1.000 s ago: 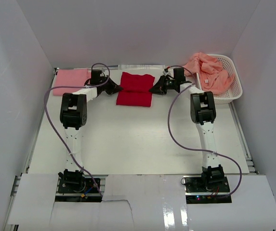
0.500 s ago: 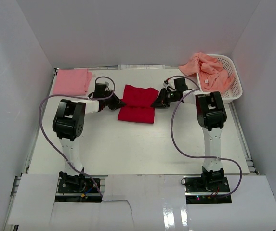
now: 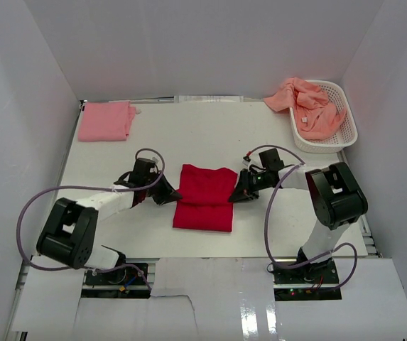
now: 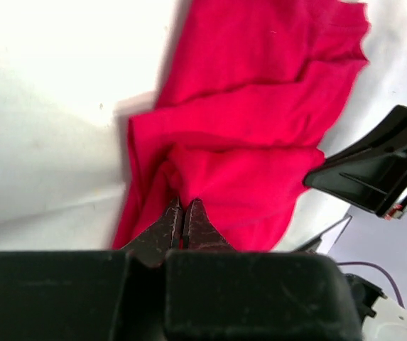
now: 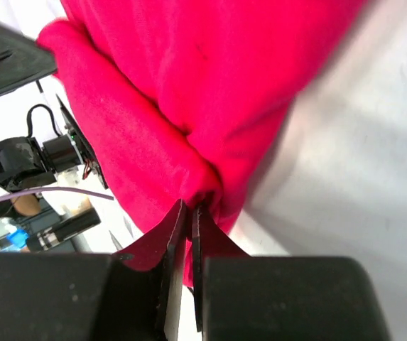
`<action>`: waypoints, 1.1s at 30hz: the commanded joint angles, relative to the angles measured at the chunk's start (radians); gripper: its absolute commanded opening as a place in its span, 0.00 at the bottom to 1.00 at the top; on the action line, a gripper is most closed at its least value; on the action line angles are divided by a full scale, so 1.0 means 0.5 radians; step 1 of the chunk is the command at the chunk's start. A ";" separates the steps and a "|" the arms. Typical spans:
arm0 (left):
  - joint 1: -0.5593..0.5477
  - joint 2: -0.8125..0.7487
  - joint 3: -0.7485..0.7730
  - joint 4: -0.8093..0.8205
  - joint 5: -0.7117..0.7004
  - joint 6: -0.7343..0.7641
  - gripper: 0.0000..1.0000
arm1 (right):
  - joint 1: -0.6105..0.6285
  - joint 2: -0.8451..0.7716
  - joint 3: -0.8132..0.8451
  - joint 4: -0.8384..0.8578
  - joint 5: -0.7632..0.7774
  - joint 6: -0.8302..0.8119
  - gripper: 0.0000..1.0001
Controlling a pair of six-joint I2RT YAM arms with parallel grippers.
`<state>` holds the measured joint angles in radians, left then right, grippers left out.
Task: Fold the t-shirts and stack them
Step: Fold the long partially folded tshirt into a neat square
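Note:
A folded bright red t-shirt [image 3: 204, 197] lies near the table's front middle. My left gripper [image 3: 171, 196] is shut on its left edge, and my right gripper [image 3: 237, 195] is shut on its right edge. In the left wrist view the gripper [image 4: 183, 213] pinches bunched red cloth [image 4: 260, 135]. In the right wrist view the gripper [image 5: 191, 209] pinches a fold of the red shirt [image 5: 189, 78]. A folded light pink t-shirt [image 3: 105, 121] lies at the back left. Salmon-orange t-shirts [image 3: 305, 103] are heaped at the back right.
A white latticed plastic basket [image 3: 347, 129] holds the salmon-orange heap at the back right, with cloth spilling over its left rim. White walls close in the table on three sides. Purple cables loop from both arms.
Both grippers have dragged the red t-shirt from the back middle of the table toward the front. Both arms have folded back low over the table.

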<state>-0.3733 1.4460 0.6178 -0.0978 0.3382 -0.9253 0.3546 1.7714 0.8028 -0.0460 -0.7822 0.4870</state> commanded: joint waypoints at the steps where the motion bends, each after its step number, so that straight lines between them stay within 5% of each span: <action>1: 0.007 -0.250 0.034 -0.236 -0.090 -0.021 0.00 | -0.013 -0.186 -0.016 -0.061 0.107 -0.075 0.08; 33: 0.090 -0.263 0.550 -0.470 -0.050 0.031 0.00 | -0.013 -0.545 0.394 -0.500 0.165 -0.060 0.08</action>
<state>-0.3515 1.3281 0.8227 -0.3264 0.3222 -0.9291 0.3538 1.5517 0.9333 -0.2653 -0.7086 0.4641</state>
